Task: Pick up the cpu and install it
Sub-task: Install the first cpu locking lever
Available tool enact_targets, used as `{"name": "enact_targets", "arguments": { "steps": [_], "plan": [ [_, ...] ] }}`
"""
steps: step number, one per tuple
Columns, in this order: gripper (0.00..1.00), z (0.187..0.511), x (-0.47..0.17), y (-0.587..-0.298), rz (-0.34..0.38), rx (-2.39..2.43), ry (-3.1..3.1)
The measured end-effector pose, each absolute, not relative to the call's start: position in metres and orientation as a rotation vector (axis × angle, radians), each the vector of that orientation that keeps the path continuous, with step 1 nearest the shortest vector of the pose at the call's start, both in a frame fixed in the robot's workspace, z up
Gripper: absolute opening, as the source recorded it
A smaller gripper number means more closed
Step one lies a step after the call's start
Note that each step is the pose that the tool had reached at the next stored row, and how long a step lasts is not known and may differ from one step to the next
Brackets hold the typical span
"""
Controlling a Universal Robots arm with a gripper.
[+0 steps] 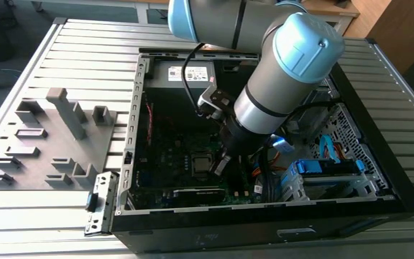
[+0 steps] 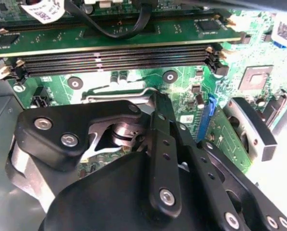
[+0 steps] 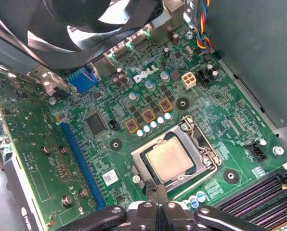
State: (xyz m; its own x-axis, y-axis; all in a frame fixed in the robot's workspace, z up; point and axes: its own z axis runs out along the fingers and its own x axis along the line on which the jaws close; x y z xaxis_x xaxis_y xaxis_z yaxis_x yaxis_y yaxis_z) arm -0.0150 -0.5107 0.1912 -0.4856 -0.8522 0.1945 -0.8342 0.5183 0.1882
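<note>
Claw (image 3: 156,188) closed, empty, nr cpu (image 3: 170,160) sitting in socket (image 3: 194,139).

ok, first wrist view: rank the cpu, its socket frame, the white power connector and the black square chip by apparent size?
1. socket frame
2. cpu, sitting inside it
3. black square chip
4. white power connector, only a little smaller than the chip; it seems to lie farther from the camera, so that last pair is unsure.
</note>
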Motion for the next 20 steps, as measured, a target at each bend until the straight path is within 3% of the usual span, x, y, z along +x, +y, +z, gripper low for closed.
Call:
{"name": "enact_targets", "arguments": {
  "steps": [20],
  "plan": [
    [0.11, 0.1862, -0.0134, -0.5125, -0.099, 1.410, -2.504]
  ]
}}
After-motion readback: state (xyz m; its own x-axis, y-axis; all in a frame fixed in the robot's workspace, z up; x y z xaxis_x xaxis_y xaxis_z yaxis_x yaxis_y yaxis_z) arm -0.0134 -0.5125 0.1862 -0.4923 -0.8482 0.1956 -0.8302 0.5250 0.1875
